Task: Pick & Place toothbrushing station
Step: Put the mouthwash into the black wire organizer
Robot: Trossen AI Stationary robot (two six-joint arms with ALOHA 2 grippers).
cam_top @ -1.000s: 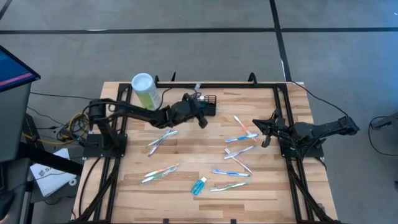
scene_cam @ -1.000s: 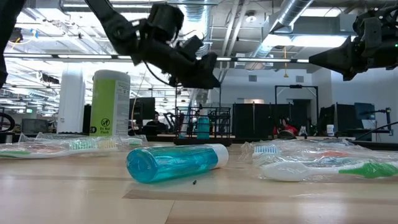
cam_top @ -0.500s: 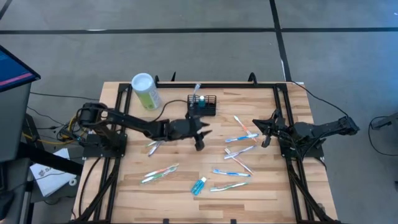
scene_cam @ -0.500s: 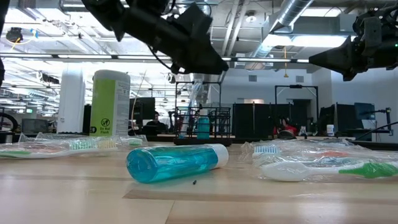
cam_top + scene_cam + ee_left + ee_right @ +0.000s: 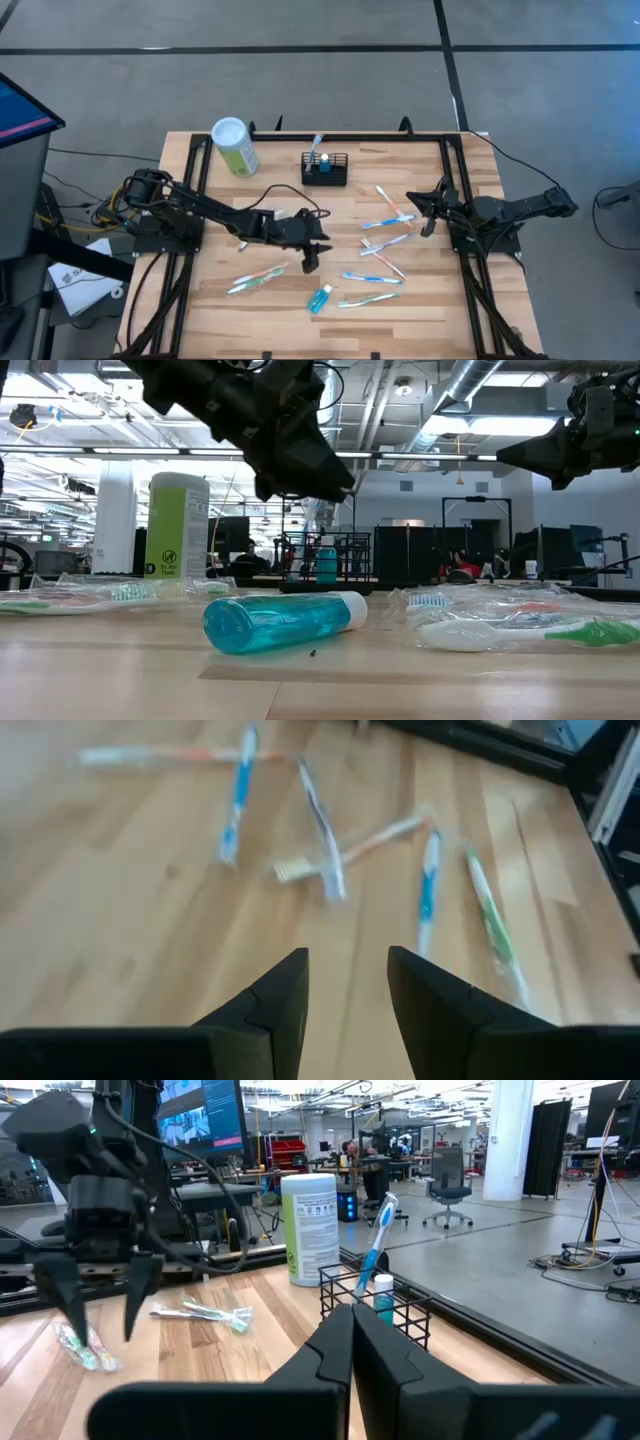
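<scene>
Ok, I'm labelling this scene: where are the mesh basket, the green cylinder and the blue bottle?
mesh basket [image 5: 326, 170], high view, front wall.
green cylinder [image 5: 229, 133], high view, white lid.
blue bottle [image 5: 270, 622], low view, body.

A pale wooden table [image 5: 290, 300] with a black frame along its edges carries everything. At 12 o'clock stands the black wire-mesh basket [image 5: 325, 170], holding a toothbrush and a small blue bottle. At 11 o'clock stands a pale-green cylinder [image 5: 233, 146] with a white lid. Wrapped toothbrushes [image 5: 385, 222] lie scattered from 3 to 5 o'clock, with another pair [image 5: 256, 278] at 7 o'clock. A blue bottle [image 5: 320, 298] lies on its side at 6 o'clock.
</scene>
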